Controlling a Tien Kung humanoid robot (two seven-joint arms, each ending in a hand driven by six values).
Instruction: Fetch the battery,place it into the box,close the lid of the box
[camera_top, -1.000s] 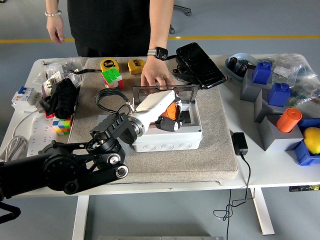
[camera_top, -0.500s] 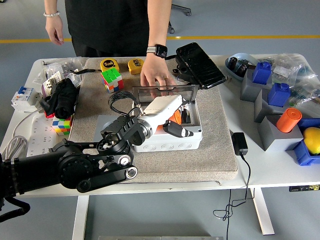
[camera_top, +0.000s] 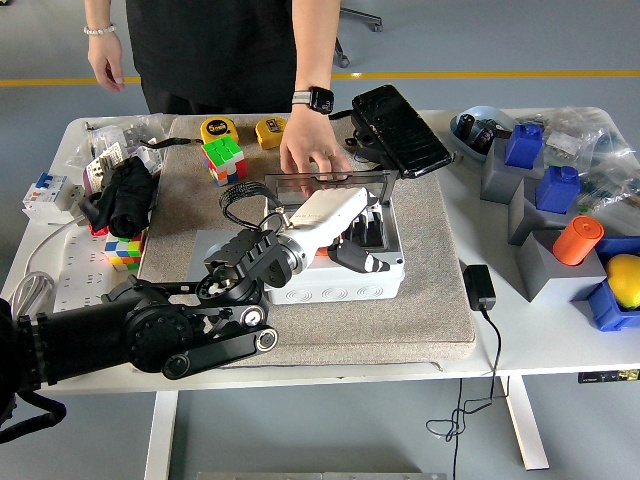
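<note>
Battery not clearly visible; only sliver of orange shows beneath robot hand inside box (camera_top: 340, 272), identity uncertain. Box white, on grey mat (camera_top: 430, 300), near table (camera_top: 540, 345) centre. Lid (camera_top: 330, 183) transparent, standing open at box's far edge. Left hand (camera_top: 345, 240) reaches into box, white back upward, dark fingers (camera_top: 358, 260) curled down over front rim; whether grasping anything, cannot tell. Person's hand (camera_top: 315, 155) rests on lid's top edge, wristwatch (camera_top: 316, 99) above. Black case (camera_top: 400, 130) just right of lid.
</note>
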